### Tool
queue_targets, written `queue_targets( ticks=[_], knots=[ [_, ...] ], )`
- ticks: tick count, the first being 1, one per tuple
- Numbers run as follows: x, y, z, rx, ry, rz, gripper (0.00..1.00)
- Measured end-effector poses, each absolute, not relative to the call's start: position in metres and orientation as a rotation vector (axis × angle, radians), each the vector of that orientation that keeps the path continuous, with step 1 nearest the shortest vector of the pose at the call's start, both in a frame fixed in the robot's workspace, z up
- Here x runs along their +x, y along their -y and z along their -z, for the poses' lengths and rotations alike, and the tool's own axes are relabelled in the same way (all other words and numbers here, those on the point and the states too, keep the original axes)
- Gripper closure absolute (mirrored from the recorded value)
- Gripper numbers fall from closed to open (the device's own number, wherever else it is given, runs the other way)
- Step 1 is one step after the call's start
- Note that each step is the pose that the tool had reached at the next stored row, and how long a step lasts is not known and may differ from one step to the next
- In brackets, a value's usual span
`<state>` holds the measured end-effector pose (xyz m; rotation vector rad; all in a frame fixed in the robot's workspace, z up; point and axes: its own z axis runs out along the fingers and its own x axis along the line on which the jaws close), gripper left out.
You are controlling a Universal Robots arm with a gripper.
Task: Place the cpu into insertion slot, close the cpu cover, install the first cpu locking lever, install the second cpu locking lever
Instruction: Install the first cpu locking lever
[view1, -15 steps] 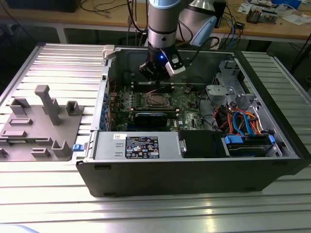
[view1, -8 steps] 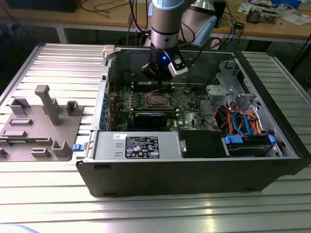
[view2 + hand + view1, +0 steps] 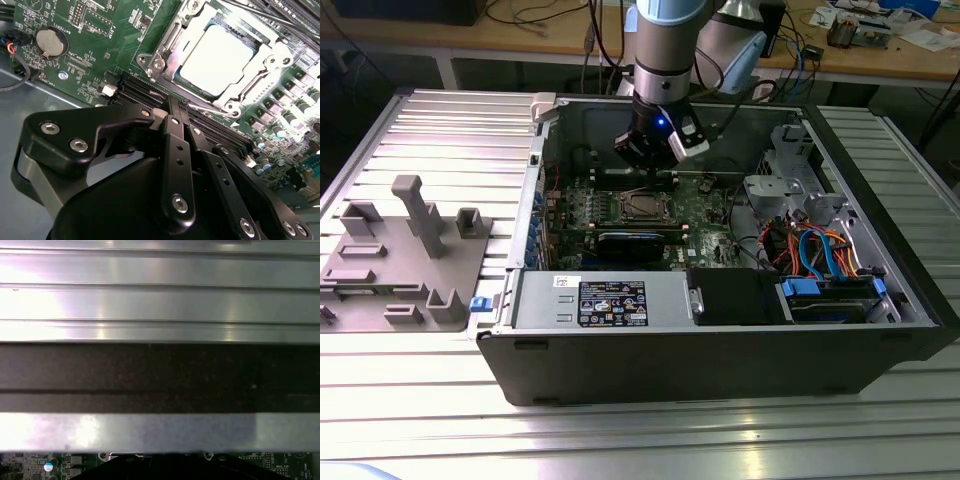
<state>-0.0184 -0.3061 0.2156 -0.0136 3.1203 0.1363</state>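
Observation:
The cpu [image 3: 220,60] lies flat in the insertion slot [image 3: 642,207] on the green board, its silver top glaring under the light. The cpu cover [image 3: 250,87] lies down around it, and the chip shows through the cover's window. A thin locking lever [image 3: 210,106] runs along the socket's side nearest my fingers. My gripper [image 3: 177,112] is shut, its black fingers pressed together with nothing between them, and the tips sit just beside that lever and the socket's edge. In the exterior view the gripper [image 3: 650,160] hangs inside the open case, just behind the socket.
Long black memory slots [image 3: 135,87] lie beneath my fingers, beside the socket. A coin battery [image 3: 51,41] sits on the board. The case holds a power supply [image 3: 600,300] and a drive cage with cables [image 3: 820,250]. A grey fixture [image 3: 410,250] stands at the exterior view's left.

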Motion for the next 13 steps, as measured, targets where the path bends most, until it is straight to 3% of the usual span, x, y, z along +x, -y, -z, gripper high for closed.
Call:
queue_targets(
  ticks=[13],
  knots=[
    [-0.0153,0.3061,-0.2070,-0.014,-3.120,-0.136,0.89]
  ],
)
